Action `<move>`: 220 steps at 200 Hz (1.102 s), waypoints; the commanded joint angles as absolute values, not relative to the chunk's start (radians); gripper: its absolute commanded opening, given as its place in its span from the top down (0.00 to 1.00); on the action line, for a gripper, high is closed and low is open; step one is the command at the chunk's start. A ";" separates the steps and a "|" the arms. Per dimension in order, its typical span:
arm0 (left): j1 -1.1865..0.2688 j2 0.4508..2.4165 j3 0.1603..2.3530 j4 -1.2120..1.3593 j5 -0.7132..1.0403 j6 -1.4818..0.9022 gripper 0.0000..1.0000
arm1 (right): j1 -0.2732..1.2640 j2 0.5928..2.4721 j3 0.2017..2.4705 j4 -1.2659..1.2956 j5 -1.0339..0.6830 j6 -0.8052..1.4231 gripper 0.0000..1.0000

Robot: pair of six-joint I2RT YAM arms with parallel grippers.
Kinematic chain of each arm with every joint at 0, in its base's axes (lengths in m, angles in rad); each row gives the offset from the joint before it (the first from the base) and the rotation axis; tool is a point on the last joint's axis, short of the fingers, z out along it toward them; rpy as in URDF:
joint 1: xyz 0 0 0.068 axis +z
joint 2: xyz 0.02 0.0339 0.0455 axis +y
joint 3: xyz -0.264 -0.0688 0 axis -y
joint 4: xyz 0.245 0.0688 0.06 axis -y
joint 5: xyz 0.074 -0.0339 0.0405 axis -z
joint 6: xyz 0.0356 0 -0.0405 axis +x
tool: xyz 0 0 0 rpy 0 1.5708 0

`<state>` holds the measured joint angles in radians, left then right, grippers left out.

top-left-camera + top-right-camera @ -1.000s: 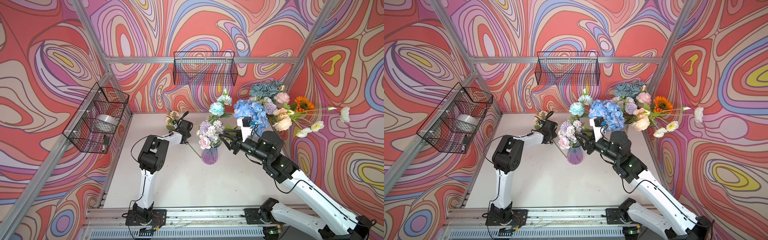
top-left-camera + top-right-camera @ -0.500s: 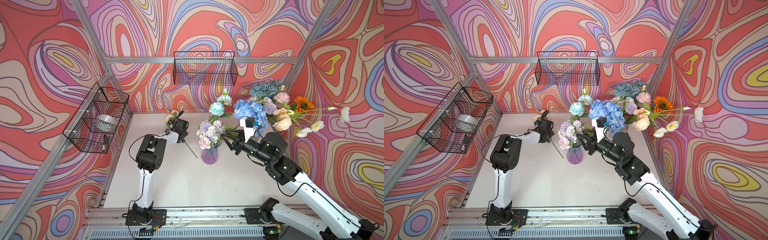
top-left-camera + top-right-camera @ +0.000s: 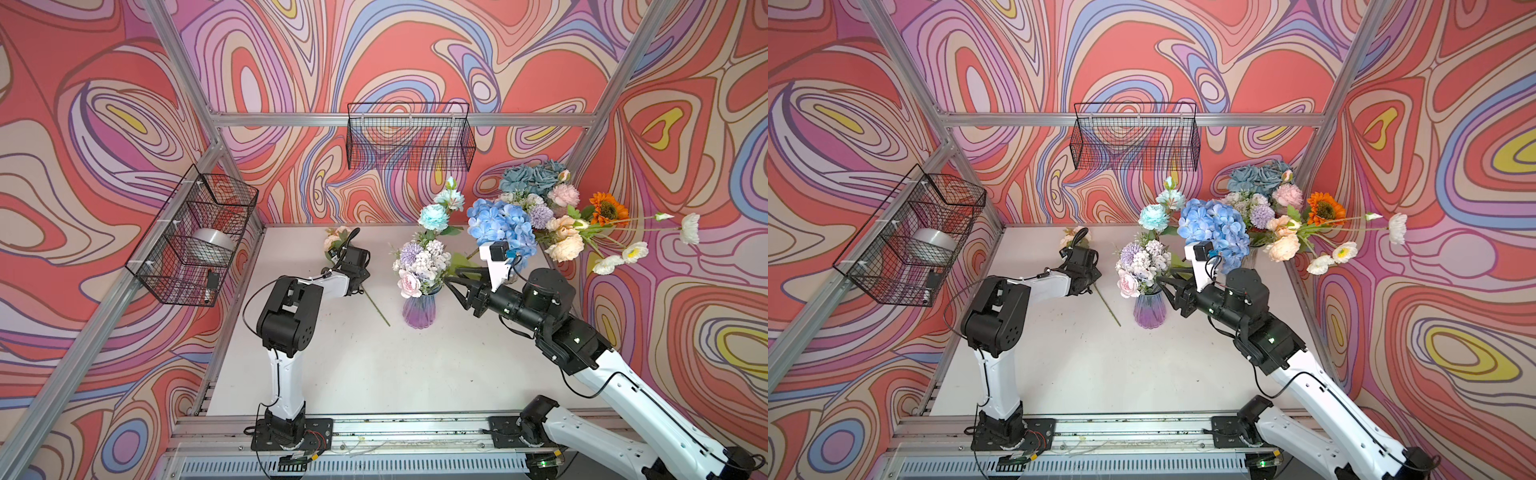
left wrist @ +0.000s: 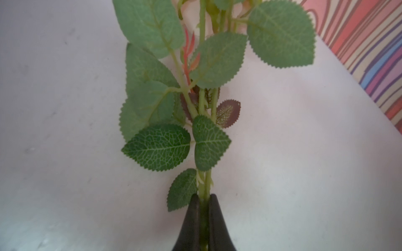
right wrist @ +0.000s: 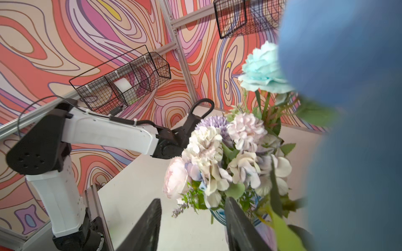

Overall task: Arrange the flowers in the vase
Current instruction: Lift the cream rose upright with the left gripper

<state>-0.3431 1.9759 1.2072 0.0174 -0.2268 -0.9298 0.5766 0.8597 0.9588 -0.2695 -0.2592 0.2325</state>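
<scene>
Flowers (image 3: 417, 264) fill the purple vase (image 3: 419, 311) mid-table, the right gripper (image 3: 450, 276) just beside them, jaws apart and empty. Farther back the left gripper (image 4: 204, 196) pinches a peach spray (image 4: 204, 184) by the stem; another bunch (image 3: 536, 208) stands back right

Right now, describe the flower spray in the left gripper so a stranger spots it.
On the white table, look left of the ribbed purple glass vase. The peach-bloomed, green-leaved spray is pinched in the left gripper, the only spray not bunched with others.

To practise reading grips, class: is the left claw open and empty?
No, in the left wrist view the left claw is shut on a flower's green stem.
</scene>
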 commanded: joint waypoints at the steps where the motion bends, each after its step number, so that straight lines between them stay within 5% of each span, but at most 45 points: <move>1: -0.337 1.845 1.159 0.084 -0.219 -0.887 1.00 | 0.575 0.816 0.954 -0.405 -0.220 0.239 0.49; 62: -0.354 1.538 0.941 0.216 -0.145 -0.792 1.00 | 0.575 0.863 0.901 -0.380 -0.314 0.281 0.44; 173: -0.480 1.191 0.758 0.301 -0.183 -0.645 1.00 | 0.680 1.055 0.824 -0.044 -0.156 0.170 0.41; 220: -0.512 1.142 0.705 0.379 -0.173 -0.642 1.00 | 0.726 1.134 0.850 0.018 -0.015 0.121 0.21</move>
<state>-0.5007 1.1759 0.7277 0.2935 -0.1692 -0.6540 0.7006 1.1042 0.8173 -0.0483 -0.1204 0.1608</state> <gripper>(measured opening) 0.078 0.775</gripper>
